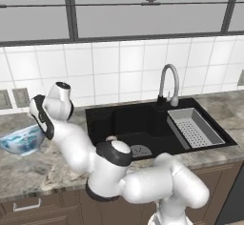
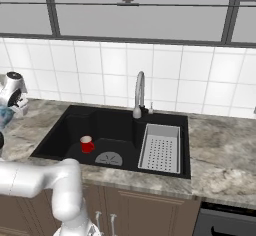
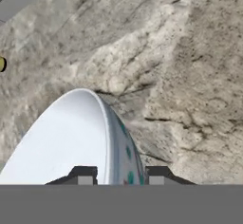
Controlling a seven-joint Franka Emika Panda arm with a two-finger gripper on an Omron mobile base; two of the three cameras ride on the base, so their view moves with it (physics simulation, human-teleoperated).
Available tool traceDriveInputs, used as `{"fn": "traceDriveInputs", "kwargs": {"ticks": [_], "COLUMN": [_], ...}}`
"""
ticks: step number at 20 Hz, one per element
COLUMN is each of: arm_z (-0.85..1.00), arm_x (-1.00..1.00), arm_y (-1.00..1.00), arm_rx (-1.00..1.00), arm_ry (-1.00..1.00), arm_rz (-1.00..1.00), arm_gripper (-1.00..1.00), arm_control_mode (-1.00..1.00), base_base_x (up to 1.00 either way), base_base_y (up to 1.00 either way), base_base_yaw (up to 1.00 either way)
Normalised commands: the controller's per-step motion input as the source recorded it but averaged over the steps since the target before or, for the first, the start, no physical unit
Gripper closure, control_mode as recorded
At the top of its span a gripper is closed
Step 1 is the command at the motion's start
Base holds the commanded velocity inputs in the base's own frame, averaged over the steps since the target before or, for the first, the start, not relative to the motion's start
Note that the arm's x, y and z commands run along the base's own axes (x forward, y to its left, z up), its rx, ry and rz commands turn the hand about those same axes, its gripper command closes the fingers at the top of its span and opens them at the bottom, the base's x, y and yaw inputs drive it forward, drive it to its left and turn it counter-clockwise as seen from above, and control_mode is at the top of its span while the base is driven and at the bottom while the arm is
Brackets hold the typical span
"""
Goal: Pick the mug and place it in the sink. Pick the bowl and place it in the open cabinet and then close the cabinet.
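The white bowl [image 1: 21, 140] with a blue-teal outside stands on the stone counter left of the sink [image 1: 128, 119]. My gripper [image 3: 121, 175] reaches down over its right rim. In the hand view the bowl [image 3: 71, 137] has its wall between my two fingertips, one inside and one outside, still open around it. The small red mug [image 2: 87, 144] stands upright on the floor of the black sink [image 2: 115, 130], left of the drain. The cabinet is out of view.
A grey perforated tray [image 1: 195, 126] fills the sink's right part, and a curved faucet [image 1: 169, 83] rises behind the basin. Wall outlets [image 1: 20, 97] sit behind the bowl. Brown drawers [image 1: 28, 205] run under the counter. My own arm crosses in front of the sink.
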Motion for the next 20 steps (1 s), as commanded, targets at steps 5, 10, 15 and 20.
{"fn": "traceDriveInputs", "kwargs": {"ticks": [5,10,15,20], "arm_z": [0.0,0.08,-0.52,0.47], "arm_x": [-0.29,-0.62,-1.0,-1.0], "arm_y": [0.41,0.04,-0.97,-0.94], "arm_rx": [0.0,0.05,-0.03,-0.37], "arm_ry": [0.2,0.32,-0.19,-0.68], "arm_rz": [0.0,-0.04,0.0,0.0], "arm_gripper": [1.0,1.0,1.0,1.0], "arm_control_mode": [-1.0,-1.0,-1.0,-1.0], "base_base_x": [0.0,0.0,0.0,0.0], "base_base_y": [0.0,0.0,0.0,0.0], "base_base_yaw": [0.0,0.0,0.0,0.0]}}
